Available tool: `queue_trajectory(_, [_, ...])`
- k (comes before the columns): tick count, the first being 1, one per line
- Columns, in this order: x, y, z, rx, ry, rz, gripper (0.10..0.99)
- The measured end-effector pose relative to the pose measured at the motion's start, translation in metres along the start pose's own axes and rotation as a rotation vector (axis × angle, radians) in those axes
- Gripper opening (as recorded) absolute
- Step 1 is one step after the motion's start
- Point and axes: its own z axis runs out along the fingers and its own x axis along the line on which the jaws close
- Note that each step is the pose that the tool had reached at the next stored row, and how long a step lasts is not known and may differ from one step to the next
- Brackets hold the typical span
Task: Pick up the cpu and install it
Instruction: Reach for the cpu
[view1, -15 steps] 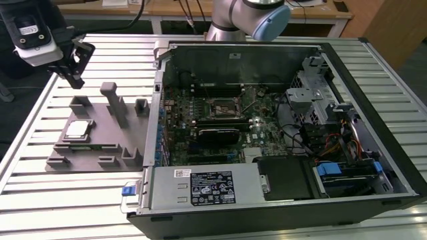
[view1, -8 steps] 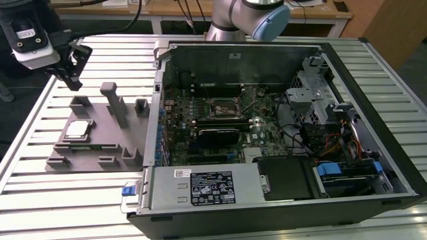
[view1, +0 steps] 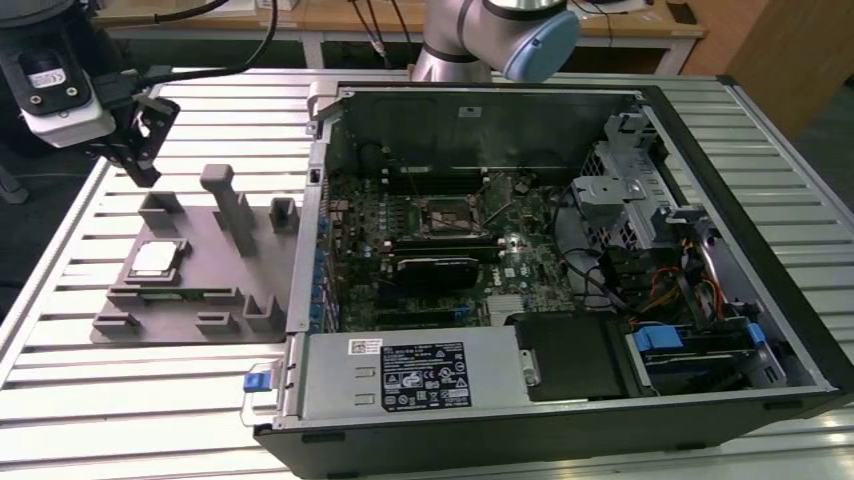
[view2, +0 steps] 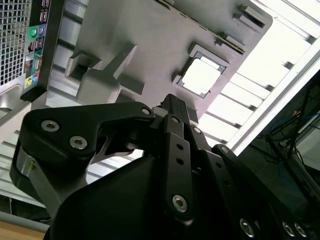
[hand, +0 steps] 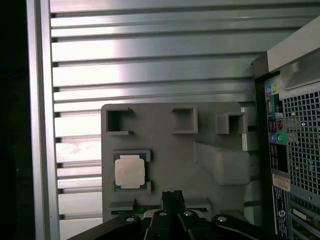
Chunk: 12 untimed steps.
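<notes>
Hovering empty over the fixture tray (view1: 214, 265)
Hangs with gripper (view1: 139, 180) fingers pinched together on nothing; looks down on the cpu (hand: 130, 171), nested flat in a tray recess, probably to sit square for pickup.

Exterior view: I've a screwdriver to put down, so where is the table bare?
Barest: the table bounded by the fixture tray, the computer case and the edge nearest the camera. Another strip lies past the case at the exterior view's right. Crowded: the tray, holding the cpu, near the gripper.
</notes>
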Motion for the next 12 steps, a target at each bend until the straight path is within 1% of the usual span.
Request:
queue_trajectory(5, [0.0036, 0.0012, 0.0045, 0.000, 0.0001, 0.000, 0.106])
queue_trajectory(10, [0.0063, 0.0043, 0.0091, 0.000, 0.0000, 0.000, 0.106])
queue_trajectory(12, [0.0066, 0.0044, 0.0096, 0.000, 0.0001, 0.000, 0.106])
